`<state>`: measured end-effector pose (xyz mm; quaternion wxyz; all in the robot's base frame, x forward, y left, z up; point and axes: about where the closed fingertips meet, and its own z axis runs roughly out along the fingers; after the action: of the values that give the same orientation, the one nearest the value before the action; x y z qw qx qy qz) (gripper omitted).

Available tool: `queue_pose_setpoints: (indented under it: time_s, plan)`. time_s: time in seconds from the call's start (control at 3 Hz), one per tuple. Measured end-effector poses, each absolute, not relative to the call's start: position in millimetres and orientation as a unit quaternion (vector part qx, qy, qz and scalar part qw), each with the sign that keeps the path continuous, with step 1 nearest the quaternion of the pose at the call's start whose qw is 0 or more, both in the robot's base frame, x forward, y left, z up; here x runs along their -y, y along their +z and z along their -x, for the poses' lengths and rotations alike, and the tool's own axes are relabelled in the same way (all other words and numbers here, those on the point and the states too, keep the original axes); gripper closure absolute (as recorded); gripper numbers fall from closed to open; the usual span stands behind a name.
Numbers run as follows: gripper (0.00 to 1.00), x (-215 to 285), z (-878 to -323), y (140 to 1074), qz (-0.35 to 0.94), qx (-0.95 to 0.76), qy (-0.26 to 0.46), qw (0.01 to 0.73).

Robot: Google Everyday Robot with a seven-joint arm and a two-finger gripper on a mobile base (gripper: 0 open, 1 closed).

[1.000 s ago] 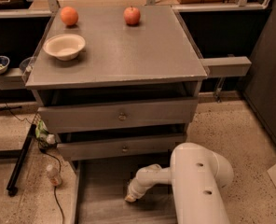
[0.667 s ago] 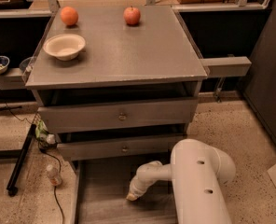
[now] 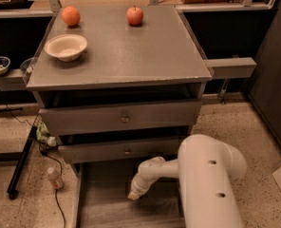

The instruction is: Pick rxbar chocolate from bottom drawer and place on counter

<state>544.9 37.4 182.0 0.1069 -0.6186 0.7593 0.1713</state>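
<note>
Lifted slightly since 1.0 s ago: pale two-finger gripper, low inside wide grey pale-lined bottom drawer; grip state cannot be told; rxbar chocolate not discernible.

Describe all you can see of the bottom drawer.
The bottom drawer is pulled out below the two knobbed drawers: a wide, shallow grey tray with a pale, smooth-looking floor and a thin side wall. Its front runs out of frame. The gripper hangs low over its middle; contact cannot be told. The arm hides part of it. No bar shows on the bare floor.
</note>
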Motion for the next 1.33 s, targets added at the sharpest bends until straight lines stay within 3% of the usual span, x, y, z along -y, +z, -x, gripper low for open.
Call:
queue_pose_setpoints:
  time_s: [0.67, 1.33]
  plan:
    - [1.00, -1, -519, 252, 0.614, -0.758, 0.171, 0.137]
    - [1.00, 1, -519, 263, 0.616, -0.758, 0.165, 0.136]
